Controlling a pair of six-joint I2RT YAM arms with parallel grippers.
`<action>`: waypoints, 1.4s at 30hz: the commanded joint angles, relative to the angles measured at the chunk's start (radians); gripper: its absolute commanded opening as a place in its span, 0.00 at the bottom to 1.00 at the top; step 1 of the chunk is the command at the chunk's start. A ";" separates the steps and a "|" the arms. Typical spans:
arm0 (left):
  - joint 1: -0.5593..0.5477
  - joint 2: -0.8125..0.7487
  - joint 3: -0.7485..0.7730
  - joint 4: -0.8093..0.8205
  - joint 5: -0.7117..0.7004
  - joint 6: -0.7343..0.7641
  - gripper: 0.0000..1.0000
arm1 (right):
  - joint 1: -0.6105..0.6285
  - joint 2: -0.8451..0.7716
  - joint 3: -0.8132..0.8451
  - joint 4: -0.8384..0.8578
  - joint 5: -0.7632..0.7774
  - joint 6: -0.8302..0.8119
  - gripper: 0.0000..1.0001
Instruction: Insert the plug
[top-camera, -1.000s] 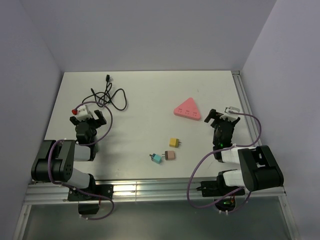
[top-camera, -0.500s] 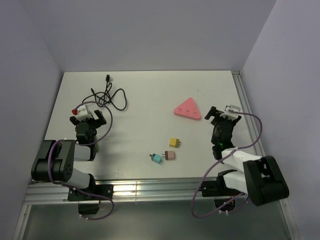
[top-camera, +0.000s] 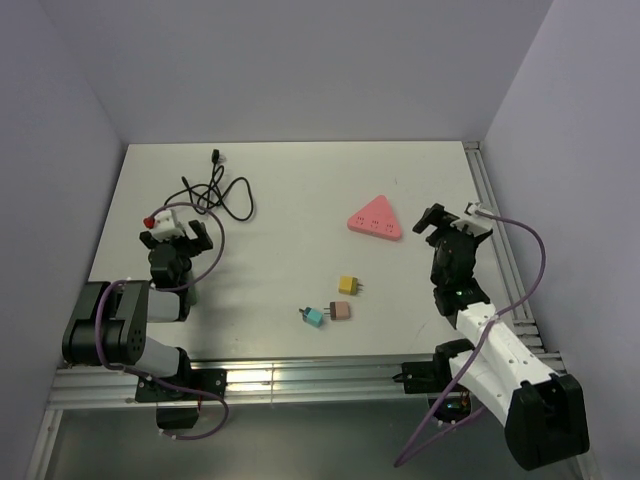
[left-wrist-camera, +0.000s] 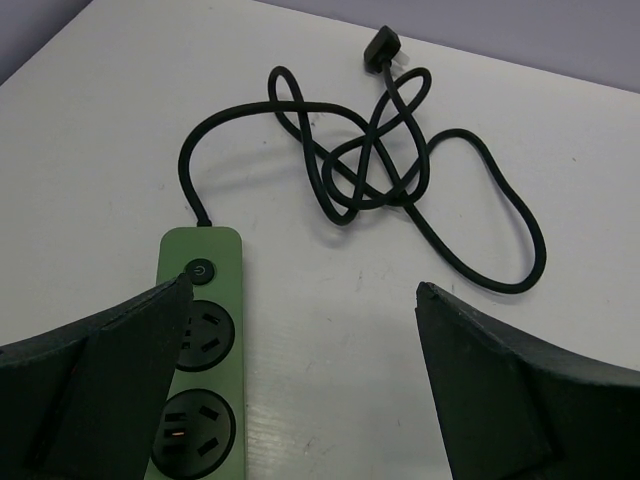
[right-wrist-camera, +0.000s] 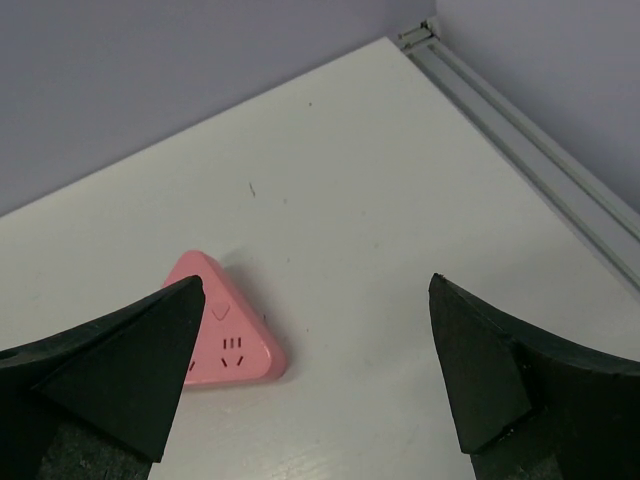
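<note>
**Both grippers wide open and empty, three plugs loose on the desk**

The left gripper (top-camera: 177, 238) has its jaws spread fully and holds nothing. It hangs over a green power strip (left-wrist-camera: 200, 340). The strip's near end is cut off in the left wrist view, and one finger (left-wrist-camera: 90, 390) hides part of its two visible outlets. A single tangled black cable (top-camera: 218, 195) runs from the strip.

The right gripper (top-camera: 450, 222) is equally wide and empty. It sits just beside one pink triangular socket (top-camera: 375, 217).

Three plugs lie between the arms on the desk (top-camera: 300, 170):
- a yellow plug (top-camera: 349, 285)
- a teal plug (top-camera: 314, 316)
- a pinkish-brown plug (top-camera: 339, 310), touching the teal one

Their prongs are small.
</note>
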 joint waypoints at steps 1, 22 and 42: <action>0.003 -0.086 0.061 -0.045 0.007 0.027 0.99 | -0.009 0.048 0.088 -0.132 -0.061 0.058 1.00; -0.169 -0.399 0.344 -0.915 -0.144 -0.698 0.99 | 0.167 0.326 0.359 -0.560 -0.302 0.229 0.92; -0.170 -0.527 0.256 -0.873 0.352 -0.777 1.00 | 0.626 0.680 0.596 -0.908 -0.057 0.463 0.82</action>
